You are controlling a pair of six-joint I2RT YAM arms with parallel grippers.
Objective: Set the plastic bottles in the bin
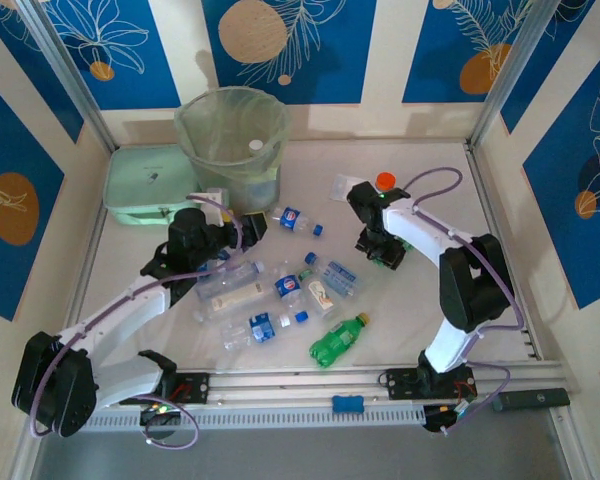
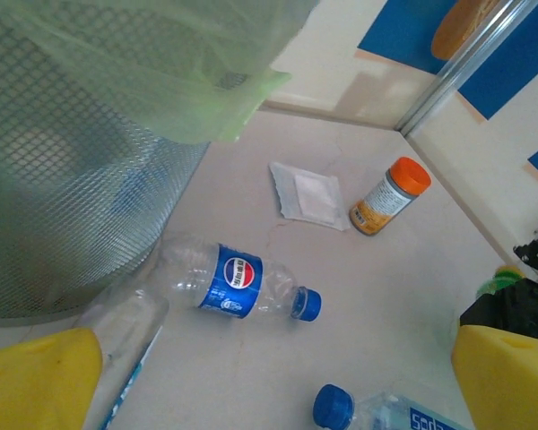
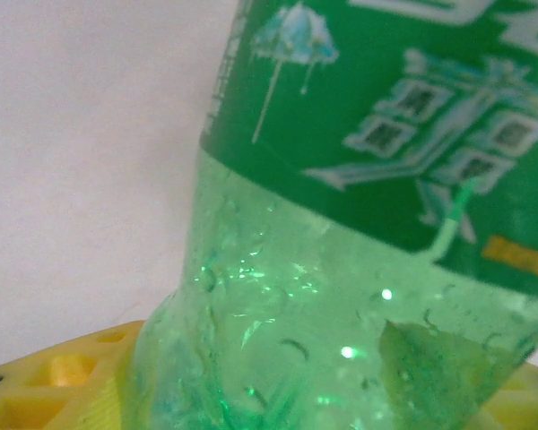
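Showing Pepsi logo (image 2: 242,271) on clear btl (image 2: 190,278)

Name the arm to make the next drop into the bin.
Right. The right fingers grip a green bottle, ready to carry to the bin. The left fingers, though beside the bin, stand open and empty.

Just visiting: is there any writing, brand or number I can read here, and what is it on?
"eps" or so, white on blue, cut by the frame: label of the bottom-edge bottle.
Round red-white-blue logo, small writing unreadable: middle bottle.
White characters, blurred and cropped, unreadable: green bottle.
Label print too small: orange-capped jar.
Top view: all labels too small.
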